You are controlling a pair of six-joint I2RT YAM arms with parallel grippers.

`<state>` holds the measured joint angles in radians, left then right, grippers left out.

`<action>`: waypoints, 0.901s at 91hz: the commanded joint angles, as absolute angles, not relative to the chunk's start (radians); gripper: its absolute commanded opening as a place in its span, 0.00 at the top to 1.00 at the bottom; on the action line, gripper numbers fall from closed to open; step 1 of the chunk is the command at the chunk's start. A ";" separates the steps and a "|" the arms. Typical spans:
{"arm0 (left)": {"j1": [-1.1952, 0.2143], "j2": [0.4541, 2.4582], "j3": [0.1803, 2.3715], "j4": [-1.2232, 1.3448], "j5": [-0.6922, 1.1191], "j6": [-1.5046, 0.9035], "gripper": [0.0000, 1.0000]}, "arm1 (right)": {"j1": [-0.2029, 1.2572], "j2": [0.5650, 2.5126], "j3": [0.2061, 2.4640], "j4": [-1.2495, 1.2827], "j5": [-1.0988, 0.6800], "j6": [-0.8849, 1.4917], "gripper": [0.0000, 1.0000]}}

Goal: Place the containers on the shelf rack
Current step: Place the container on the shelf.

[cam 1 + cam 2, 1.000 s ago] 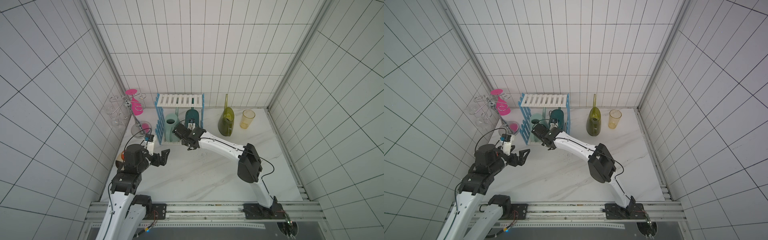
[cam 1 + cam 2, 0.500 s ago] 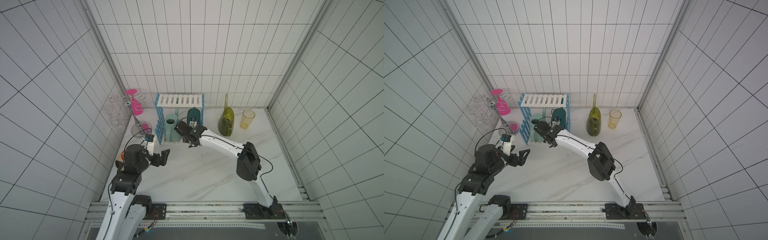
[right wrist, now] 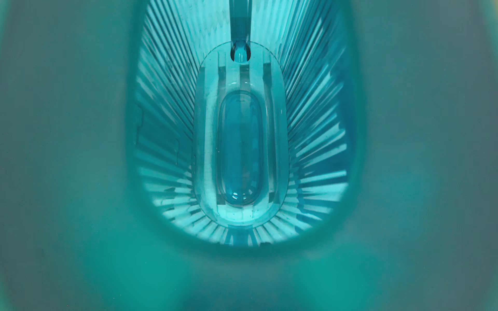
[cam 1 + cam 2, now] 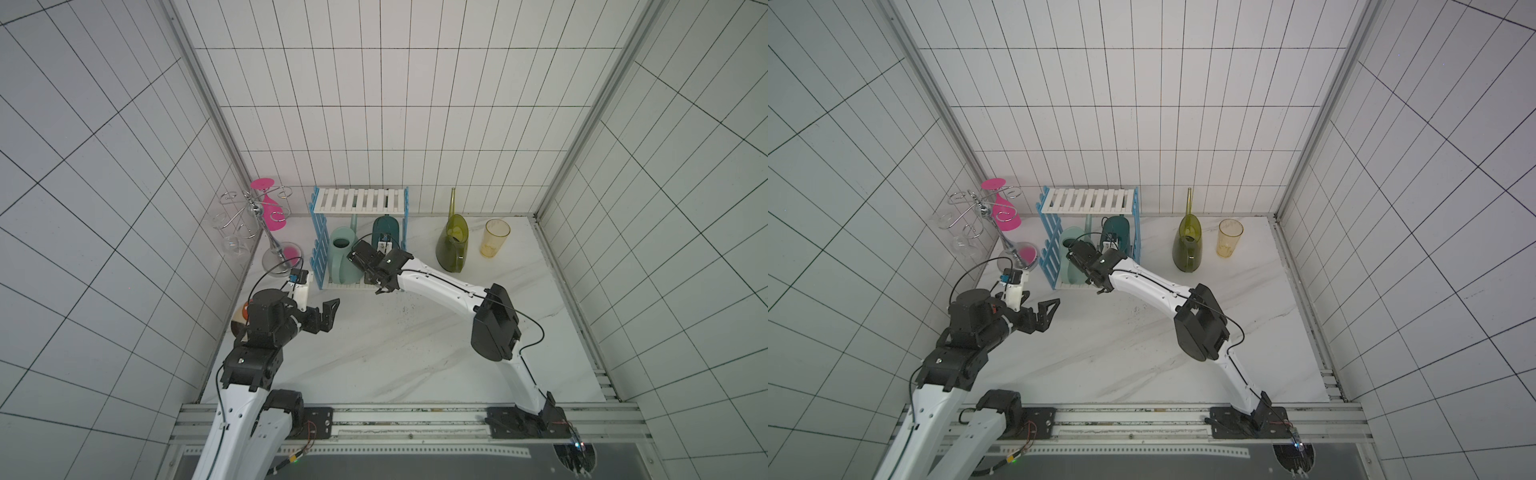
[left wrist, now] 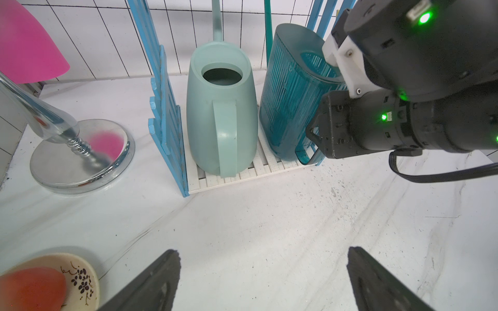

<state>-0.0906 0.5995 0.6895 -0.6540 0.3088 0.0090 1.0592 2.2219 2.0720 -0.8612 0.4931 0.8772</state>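
We find the empty teal can [image 5: 288,107] beside the mint can [image 5: 221,113] on the rack [image 5: 164,107]; left fingers [image 5: 151,282] wide, right fingers [image 5: 314,130] grip unclear.

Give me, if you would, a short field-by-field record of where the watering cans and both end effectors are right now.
pale mint can: upright on the lower tier of the shelf rack
dark teal can: on the lower tier, beside the pale mint can
olive-green can: on the table, off the shelf rack
yellow cup: beside the olive-green can
left end effector: open, empty, over the table
right end effector: at the dark teal can's handle; grip hidden
not yet shelved: olive-green can
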 commanded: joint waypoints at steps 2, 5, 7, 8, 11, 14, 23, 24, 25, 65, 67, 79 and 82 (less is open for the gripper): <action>-0.087 0.589 0.679 -0.640 0.313 0.022 0.01 | 1.052 2.223 2.107 -0.850 0.493 0.867 0.70; -0.087 0.588 0.677 -0.639 0.313 0.021 0.02 | 1.052 2.222 2.106 -0.847 0.492 0.868 0.69; -0.087 0.588 0.677 -0.640 0.313 0.021 0.01 | 1.052 2.220 2.107 -0.847 0.491 0.868 0.68; -0.087 0.589 0.678 -0.640 0.314 0.021 0.01 | 1.052 2.219 2.106 -0.847 0.491 0.868 0.68; -0.087 0.587 0.678 -0.640 0.313 0.021 0.02 | 1.054 2.219 2.105 -0.847 0.490 0.868 0.67; -0.087 0.587 0.678 -0.640 0.314 0.022 0.02 | 1.055 2.216 2.106 -0.847 0.490 0.868 0.66; -0.087 0.586 0.678 -0.640 0.314 0.023 0.01 | 1.057 2.212 2.105 -0.847 0.488 0.870 0.64; -0.087 0.586 0.678 -0.640 0.314 0.023 0.01 | 1.057 2.212 2.105 -0.847 0.487 0.870 0.64; -0.087 0.586 0.678 -0.640 0.315 0.023 0.01 | 1.058 2.212 2.105 -0.847 0.487 0.870 0.64; -0.087 0.583 0.679 -0.641 0.308 0.021 0.01 | 1.098 2.128 2.063 -0.829 0.521 0.864 0.52; -0.087 0.582 0.678 -0.642 0.308 0.021 0.01 | 1.101 2.120 2.058 -0.828 0.522 0.843 0.52; -0.087 0.581 0.682 -0.643 0.307 0.020 0.01 | 1.114 2.054 1.994 -0.816 0.530 0.833 0.51; -0.087 0.581 0.683 -0.643 0.307 0.019 0.01 | 1.117 2.033 1.971 -0.808 0.533 0.831 0.50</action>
<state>-0.0906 0.5900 0.6857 -0.6540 0.3084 0.0090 1.1019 2.1208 2.0270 -0.8238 0.4961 0.8516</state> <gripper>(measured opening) 0.986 0.495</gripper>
